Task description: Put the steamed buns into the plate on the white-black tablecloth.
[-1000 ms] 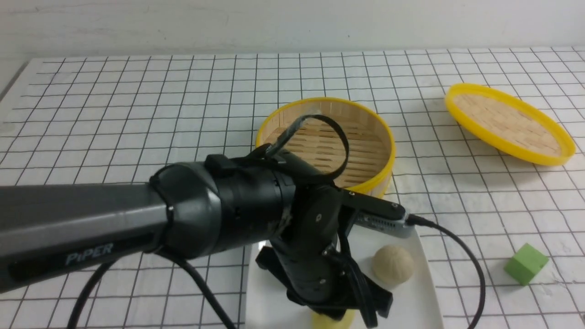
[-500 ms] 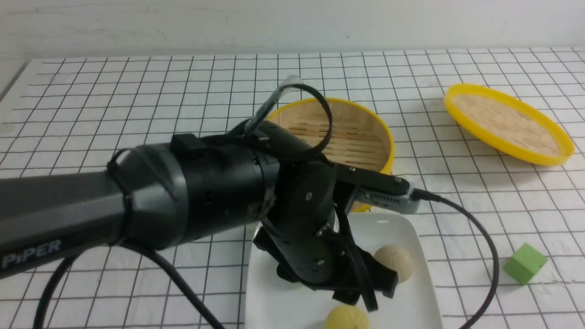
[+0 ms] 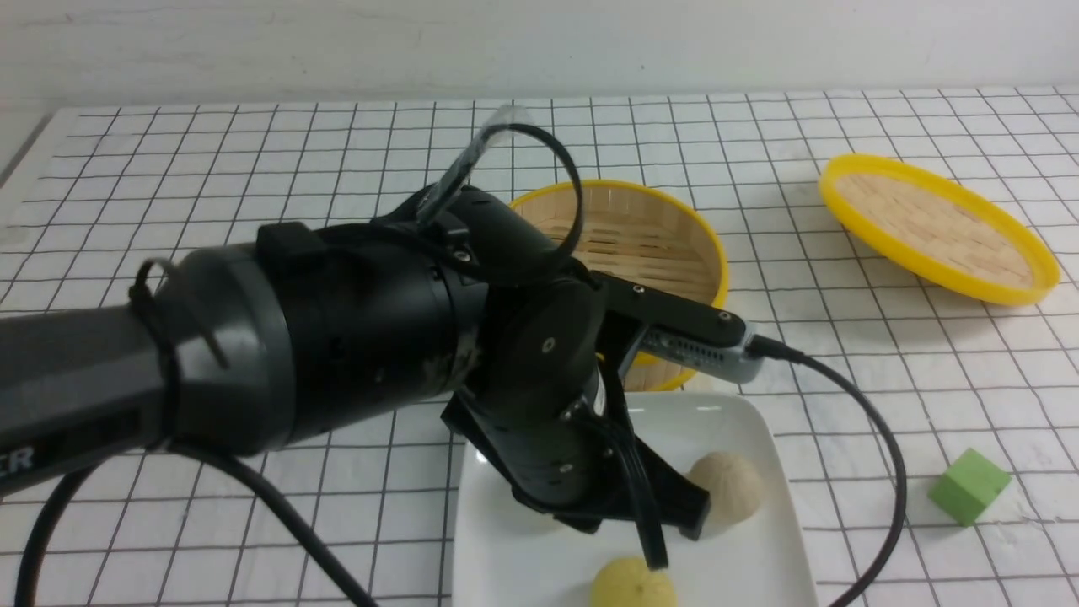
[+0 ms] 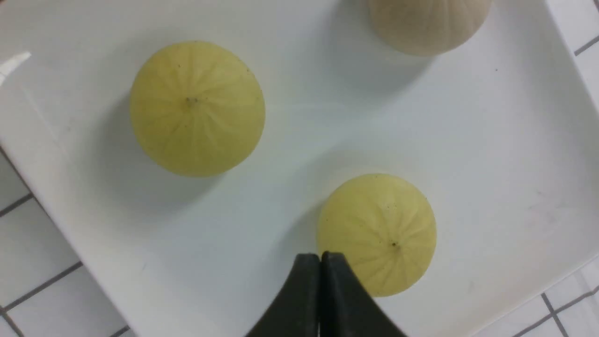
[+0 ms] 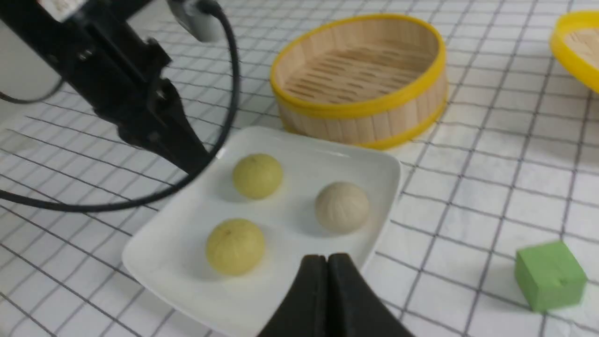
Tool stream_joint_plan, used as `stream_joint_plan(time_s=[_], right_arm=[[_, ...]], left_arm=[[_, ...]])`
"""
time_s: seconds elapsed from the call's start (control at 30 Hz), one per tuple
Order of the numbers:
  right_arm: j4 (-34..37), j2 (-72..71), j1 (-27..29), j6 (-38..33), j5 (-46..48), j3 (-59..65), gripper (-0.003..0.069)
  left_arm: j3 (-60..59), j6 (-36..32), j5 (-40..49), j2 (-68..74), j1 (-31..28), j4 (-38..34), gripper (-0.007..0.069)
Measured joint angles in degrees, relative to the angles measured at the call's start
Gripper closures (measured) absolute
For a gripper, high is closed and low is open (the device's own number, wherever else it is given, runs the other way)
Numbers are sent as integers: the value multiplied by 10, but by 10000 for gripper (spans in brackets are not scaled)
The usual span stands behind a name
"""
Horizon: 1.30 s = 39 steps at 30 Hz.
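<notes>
Because it carries everything else, white-black tablecloth [image 3: 253, 169]: gridded, flat, spanning the whole tabletop.
Left arm [image 3: 337, 354]: reaches in from the robot's left and bends down over the plate, hiding part of it in the front view.
Plate [image 5: 299, 150]: white, rounded-square, on the cloth at the robot's near side, just beside the steamer basket; whether the two touch cannot be told.
Steamer basket [image 3: 666, 244]: beyond the plate, slatted floor bare, no bun inside.
Lid [image 3: 936, 228]: well apart on the far right, woven face up.
Left claw [image 4: 320, 256]: tips pressed together, gripping nothing, hanging over the plate.
Right claw [image 5: 327, 258]: tips likewise together and empty, held up short of the plate, on its near side.
Steamed buns: all three in the plate, apart from one another: pale yellow bun [image 5: 258, 175], second pale yellow bun [image 5: 235, 245], beige bun [image 5: 342, 207].
Green cube [image 5: 550, 274]: on the cloth to the right of the plate, apart from it.
Key relation: in the left wrist view one yellow bun lies just beside and below the left claw's tips. The left arm is the nearer one. The buns are round domes with no long axis to mind.
Stage, judged: placing looks complete; only withdrawal seems left.
Next move, judged: the left claw would do best to rise straight before swinging away, so its tips do not nudge that bun.
</notes>
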State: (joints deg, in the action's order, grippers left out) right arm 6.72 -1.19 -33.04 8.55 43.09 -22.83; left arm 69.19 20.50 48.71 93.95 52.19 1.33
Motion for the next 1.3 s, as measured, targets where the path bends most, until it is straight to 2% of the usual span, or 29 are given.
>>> stream_joint_plan(time_s=[0.23,0.37,1.3], right_arm=[[-6,0,0,-39,-144,60,674],[-6,0,0,-40,-184,78,674],[-8,0,5,-40,-203,103,659]], left_arm=[[0,0,0,0,0,0,622],[0,0,0,0,0,1,622],[0,0,0,0,0,28,606]])
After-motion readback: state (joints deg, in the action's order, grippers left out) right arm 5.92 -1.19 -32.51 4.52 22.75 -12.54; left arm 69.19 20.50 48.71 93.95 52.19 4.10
